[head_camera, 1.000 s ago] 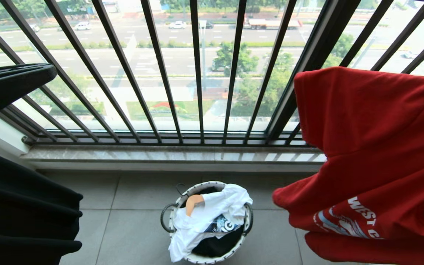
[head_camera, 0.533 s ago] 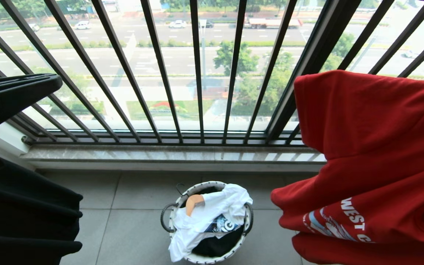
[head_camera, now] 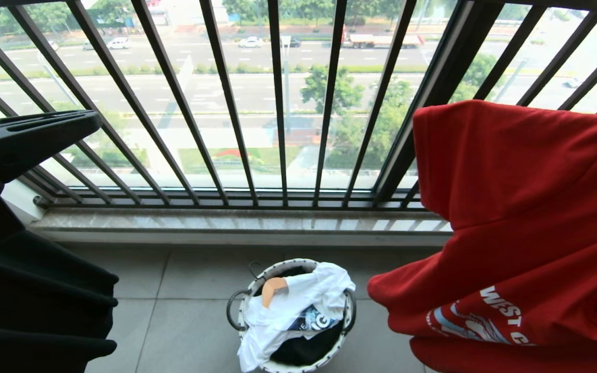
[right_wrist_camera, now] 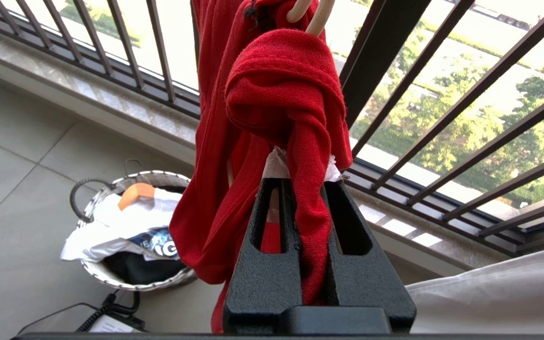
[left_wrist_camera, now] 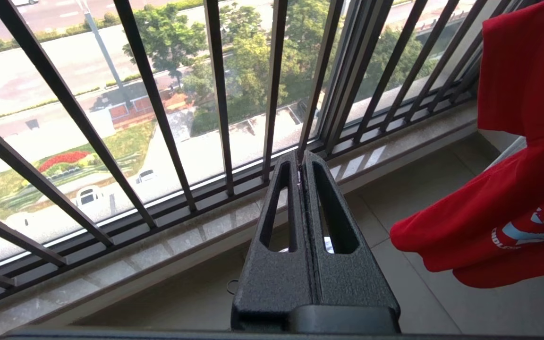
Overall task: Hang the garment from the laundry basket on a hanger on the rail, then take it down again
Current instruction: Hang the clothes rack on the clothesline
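my left gripper (left_wrist_camera: 301, 163) and right gripper (right_wrist_camera: 300, 182) wear matte black, grainy, wedge-shaped fingers (left_wrist_camera: 276, 245), each pierced by a long tapered slot.

From the head camera we look forward and steeply down over a balcony floor, facing the black balustrade (head_camera: 278, 103) with the street far below beyond it. The laundry basket (head_camera: 290, 316) sits low in the middle, well off from us, while the red T-shirt (head_camera: 526, 217) hangs very close on the right.

Our left wrist camera looks along its own fingers (left_wrist_camera: 307, 226) toward the same balustrade and sill, catching the T-shirt at one edge.

Our right wrist camera sits right against the T-shirt, with the basket on the floor beyond, shared with the head view.
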### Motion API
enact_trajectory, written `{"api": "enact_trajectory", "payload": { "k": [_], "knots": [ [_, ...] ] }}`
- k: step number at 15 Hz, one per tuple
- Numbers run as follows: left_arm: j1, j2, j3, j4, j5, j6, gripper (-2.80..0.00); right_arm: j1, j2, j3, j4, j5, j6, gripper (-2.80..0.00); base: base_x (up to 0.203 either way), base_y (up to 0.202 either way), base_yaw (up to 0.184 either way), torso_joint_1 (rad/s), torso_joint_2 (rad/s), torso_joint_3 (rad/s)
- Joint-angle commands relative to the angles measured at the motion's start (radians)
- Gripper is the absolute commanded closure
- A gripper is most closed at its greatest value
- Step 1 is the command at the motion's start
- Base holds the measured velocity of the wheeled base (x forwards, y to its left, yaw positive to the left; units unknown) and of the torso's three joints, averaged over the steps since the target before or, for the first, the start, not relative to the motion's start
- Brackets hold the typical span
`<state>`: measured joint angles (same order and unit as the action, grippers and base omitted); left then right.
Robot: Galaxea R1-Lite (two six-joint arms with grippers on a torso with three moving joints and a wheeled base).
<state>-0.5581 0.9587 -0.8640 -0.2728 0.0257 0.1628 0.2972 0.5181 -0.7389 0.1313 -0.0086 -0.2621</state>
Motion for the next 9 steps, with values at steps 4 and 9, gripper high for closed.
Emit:
{"api": "enact_trajectory", "payload": {
  "k": [4, 9],
  "knots": [
    [0.0, 0.005, -0.004, -0.002, 0.0, 0.001, 0.0, 0.0, 0.005, -0.004, 0.001, -0.001, -0.002, 0.0, 0.0, 0.0, 0.0, 0.002, 0.0, 0.194],
    [0.0, 0.0, 0.002, 0.001, 0.0, 0.003, 0.0, 0.0, 0.003, 0.002, 0.002, -0.001, -0.002, 0.0, 0.0, 0.0, 0.0, 0.001, 0.0, 0.202]
  ]
}}
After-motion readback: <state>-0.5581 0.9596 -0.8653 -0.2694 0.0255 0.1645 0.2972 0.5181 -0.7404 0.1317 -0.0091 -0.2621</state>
